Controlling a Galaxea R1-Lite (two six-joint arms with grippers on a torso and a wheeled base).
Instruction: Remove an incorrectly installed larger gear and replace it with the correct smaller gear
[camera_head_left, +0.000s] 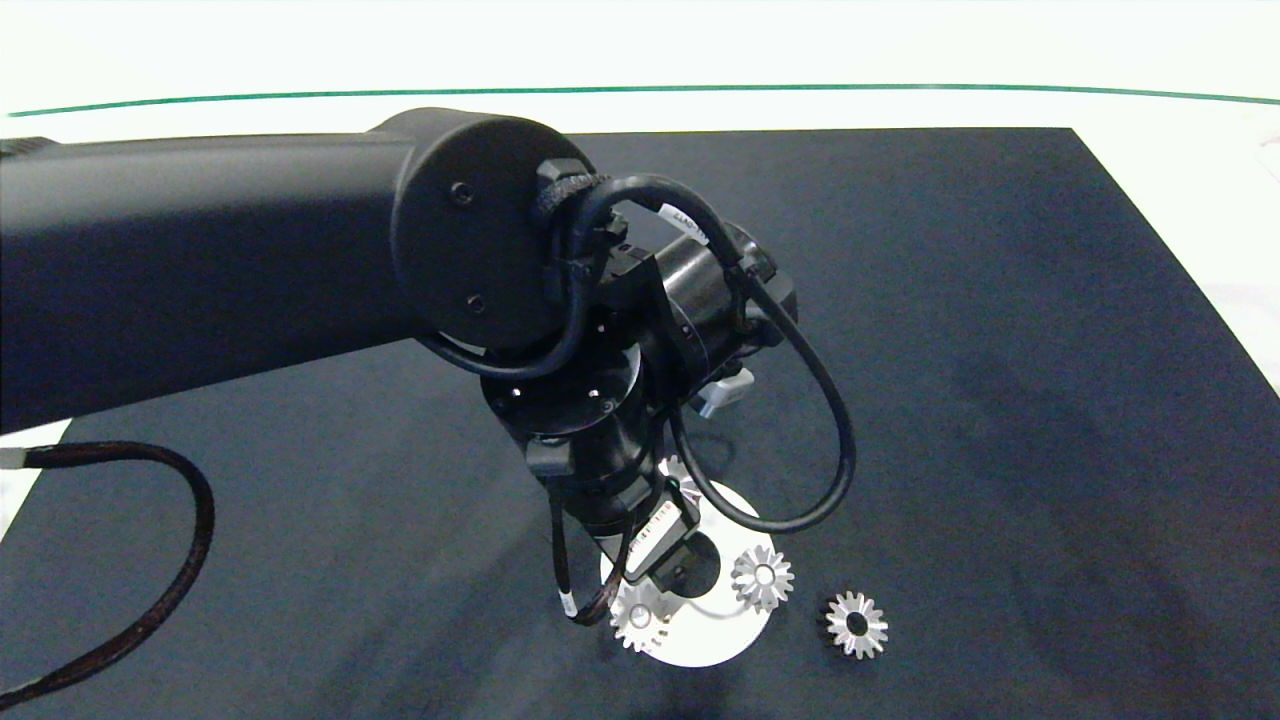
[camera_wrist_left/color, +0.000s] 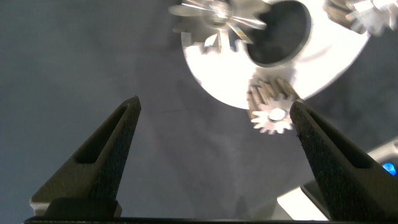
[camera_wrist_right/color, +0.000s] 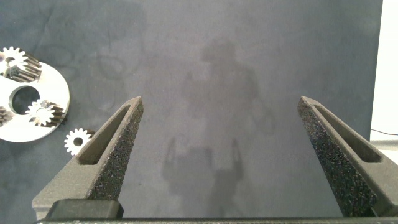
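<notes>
The left arm reaches in from the left across the dark mat (camera_head_left: 1000, 350) on the table, bends at its elbow and points its wrist steeply down over a white round disc (camera_head_left: 715, 645) near the mat's front edge. The left gripper (camera_wrist_left/color: 214, 118) hangs just above the disc's edge with its fingers (camera_wrist_left/color: 102, 155) wide apart, holding nothing; in the head view the wrist hides it.

The disc has a dark centre hole and carries silver bevel gears around its rim. One gear (camera_head_left: 762, 577) sits on the side of the disc nearest the loose gear, another (camera_head_left: 640, 615) at the front edge just below the wrist camera, and a third (camera_head_left: 680, 468) peeks out behind the arm's cable. Which of these is the larger gear I cannot tell for sure.

The smaller gear (camera_head_left: 856, 624), silver with a wide round bore, lies flat on the mat just beside the disc, apart from it.

The right gripper (camera_wrist_right/color: 217, 124) hovers well away over bare mat, its fingers (camera_wrist_right/color: 102, 155) spread wide and empty; its wrist view shows the disc (camera_wrist_right/color: 25, 127) and the loose smaller gear (camera_wrist_right/color: 77, 140) off to one side
</notes>
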